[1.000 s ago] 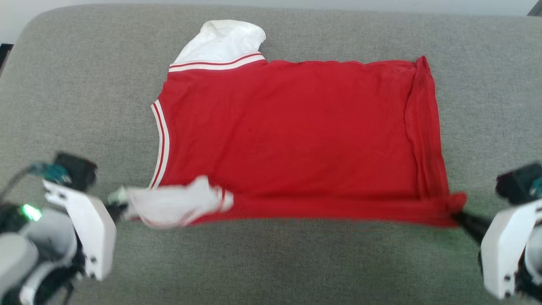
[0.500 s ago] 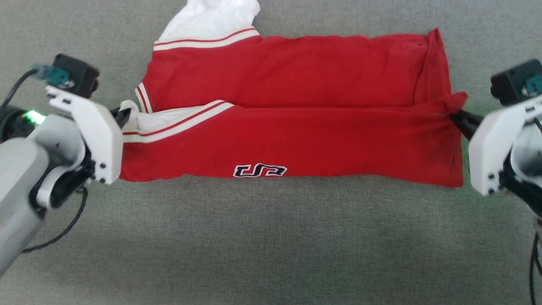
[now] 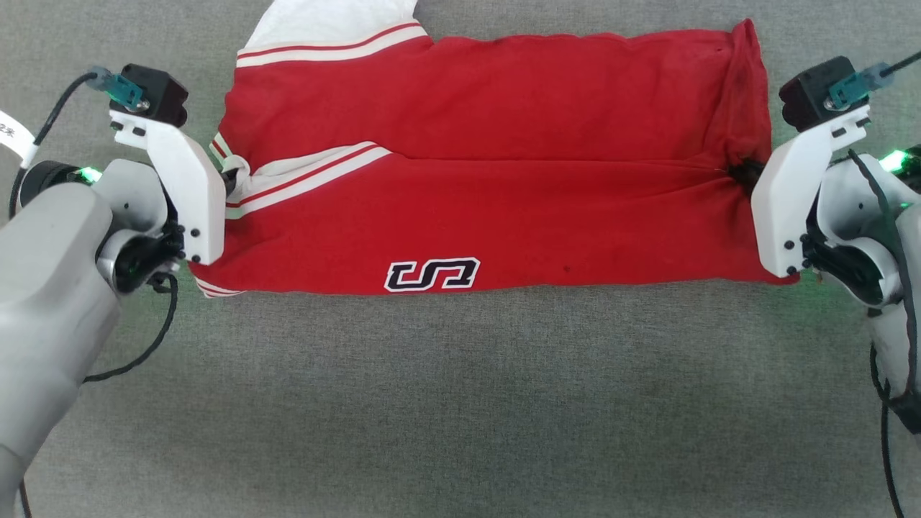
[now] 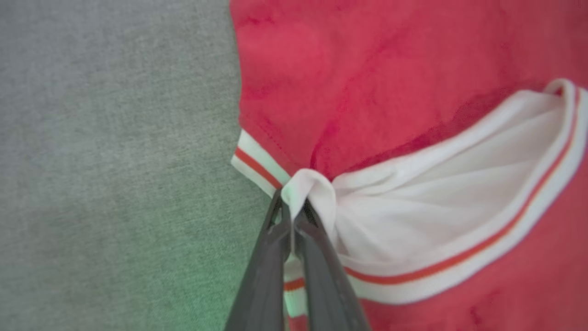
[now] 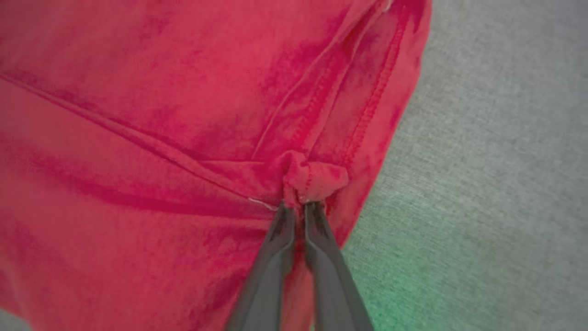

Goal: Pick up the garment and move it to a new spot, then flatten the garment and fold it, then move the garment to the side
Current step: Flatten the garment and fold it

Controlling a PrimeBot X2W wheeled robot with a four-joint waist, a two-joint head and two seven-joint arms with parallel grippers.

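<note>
Just grey fabric surface [image 3: 460, 403] all round the garment [image 3: 504, 115] here. My left end effector [image 3: 232, 180] is pinching white cloth at its left edge, and my right end effector [image 3: 741, 173] red cloth at its right edge. A second ago the near half wasn't folded over, now it is, with the numerals [image 3: 432, 275] showing

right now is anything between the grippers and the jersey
Nothing visible: the left gripper is shut on the garment at its white sleeve edge, the right gripper at its red corner.
</note>
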